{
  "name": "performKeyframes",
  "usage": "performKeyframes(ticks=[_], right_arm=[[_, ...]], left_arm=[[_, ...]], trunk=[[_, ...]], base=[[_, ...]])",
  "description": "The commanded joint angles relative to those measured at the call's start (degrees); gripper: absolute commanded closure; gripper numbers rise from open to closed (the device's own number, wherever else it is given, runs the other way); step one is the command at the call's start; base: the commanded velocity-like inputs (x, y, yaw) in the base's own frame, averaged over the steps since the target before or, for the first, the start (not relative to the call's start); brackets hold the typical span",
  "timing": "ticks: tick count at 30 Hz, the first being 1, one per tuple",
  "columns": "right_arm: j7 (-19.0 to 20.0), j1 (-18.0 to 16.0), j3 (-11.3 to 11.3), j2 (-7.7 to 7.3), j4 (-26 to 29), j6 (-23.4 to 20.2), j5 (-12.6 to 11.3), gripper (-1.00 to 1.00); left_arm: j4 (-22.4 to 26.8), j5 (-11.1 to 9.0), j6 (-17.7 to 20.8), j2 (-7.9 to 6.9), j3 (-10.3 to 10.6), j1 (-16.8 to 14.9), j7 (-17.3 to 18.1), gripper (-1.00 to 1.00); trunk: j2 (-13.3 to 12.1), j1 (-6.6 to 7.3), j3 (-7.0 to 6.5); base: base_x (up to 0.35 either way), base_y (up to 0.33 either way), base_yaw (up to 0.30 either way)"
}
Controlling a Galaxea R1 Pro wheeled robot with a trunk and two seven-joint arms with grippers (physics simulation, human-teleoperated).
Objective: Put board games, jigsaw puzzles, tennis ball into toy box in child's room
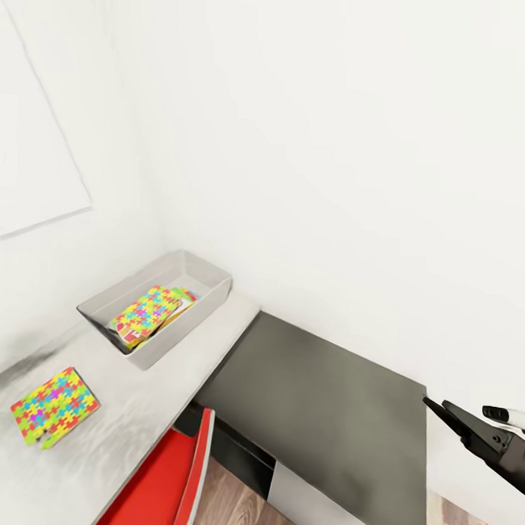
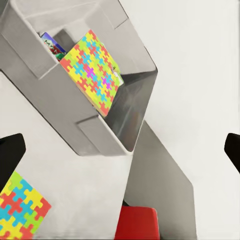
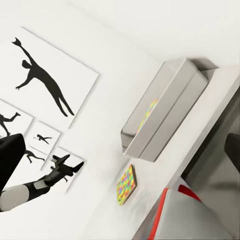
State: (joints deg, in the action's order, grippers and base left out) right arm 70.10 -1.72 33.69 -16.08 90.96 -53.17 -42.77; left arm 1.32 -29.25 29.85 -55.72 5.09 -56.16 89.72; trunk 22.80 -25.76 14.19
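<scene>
Puzzle number two (image 1: 54, 407) is what I want next. It lies flat on the pale bench (image 1: 159, 395), out at about 8 o'clock from the toy box (image 1: 216, 291) in my head view, well apart from it. My left wrist camera shows one corner of it too.

It is a thin, stiff board with bright yellow, pink, blue and green pieces. I think it is light and will not bend. It is so flat that it may be hard to get a finger under. I would pinch it across one short edge, near a corner, or slide it to the bench edge first. The top looks smooth, so it could slip if I squeeze only a little.

The toy box is a grey bin that sits at the back of the bench, close to the wall. The other puzzle (image 1: 146, 313) is already in it, leaning on something. A game box (image 2: 51, 45) peeks out behind it in the left wrist view.

My left pincer (image 2: 120, 150) is wide open and holds nothing. I see its dark tips at both sides of the left wrist view, with the bin between them.

My right pincer (image 1: 469, 423) hangs to the right of the dark corner part (image 1: 311, 400) at about 4 o'clock. Its tips sit far apart in the right wrist view, and it holds nothing.

A red chair (image 1: 172, 479) is tucked under the bench.
</scene>
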Motion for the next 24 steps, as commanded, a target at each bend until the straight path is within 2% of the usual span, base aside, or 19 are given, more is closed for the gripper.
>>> performKeyframes(ticks=[1,7,13,24], right_arm=[[0.04,-0.04,0.03,-0.01,0.02,-0.3,-0.12,-1.0],[0.07,-0.04,0.05,-0.01,0.01,-0.26,-0.12,-1.0],[0.11,-0.04,0.03,-0.01,0.01,-0.2,-0.12,-1.0],[0.12,-0.04,0.0,-0.01,0.01,-0.18,-0.12,-1.0]], left_arm=[[-0.06,-0.28,0.59,-0.02,0.51,-0.09,0.28,-1.0],[-0.1,-0.28,0.52,0.06,0.53,-0.09,0.28,-1.0],[-0.13,-0.29,0.45,0.27,0.53,-0.09,0.28,-1.0],[-0.1,-0.28,0.39,0.65,0.53,-0.09,0.28,-1.0]], trunk=[[0.12,-0.02,0.02],[0.12,-0.02,-0.55],[0.12,-0.02,-1.11],[0.12,-0.02,-2.15]], base=[[-0.196,0.0,0.0],[-0.216,-0.035,0.0],[-0.176,-0.179,0.026],[-0.045,-0.176,0.081]])
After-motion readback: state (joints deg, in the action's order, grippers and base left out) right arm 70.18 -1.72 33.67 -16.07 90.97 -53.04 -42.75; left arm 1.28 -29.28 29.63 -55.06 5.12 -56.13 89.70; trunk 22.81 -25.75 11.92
